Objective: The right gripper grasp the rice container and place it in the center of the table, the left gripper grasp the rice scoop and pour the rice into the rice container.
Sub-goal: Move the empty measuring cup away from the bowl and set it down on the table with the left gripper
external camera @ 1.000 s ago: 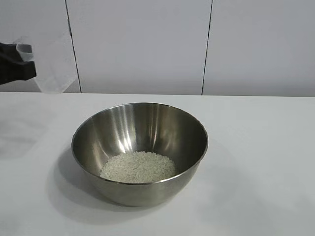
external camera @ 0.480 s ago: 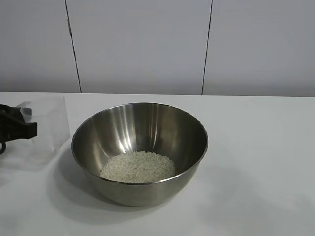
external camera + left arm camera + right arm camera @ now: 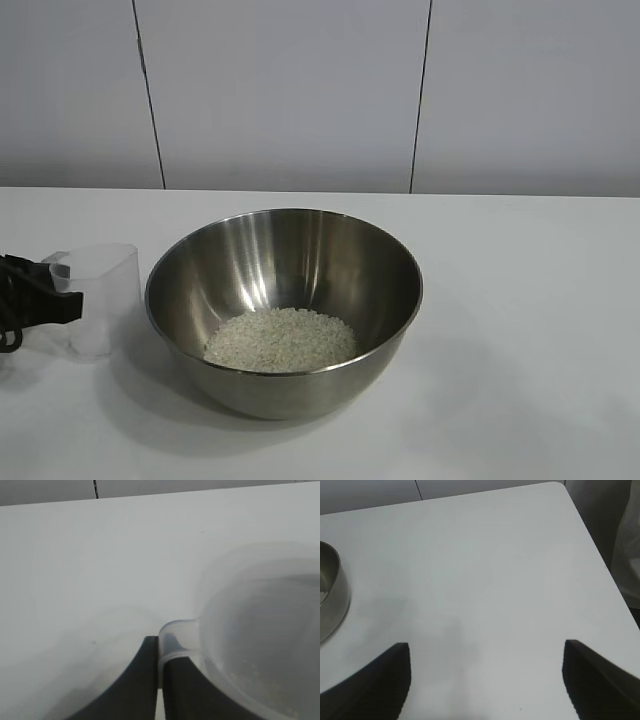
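Two black claws | left gripper point(image 3: 159, 680) pinching clear plastic rice scoop point(image 3: 98, 298) beside shiny steel rice container point(image 3: 283, 305) | right gripper point(image 3: 485, 680) spread over white table point(image 3: 485, 570)

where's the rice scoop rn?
Exterior view: the rice scoop stands upright on the table at far left, just left of the rice container, its handle pinched by the left gripper.
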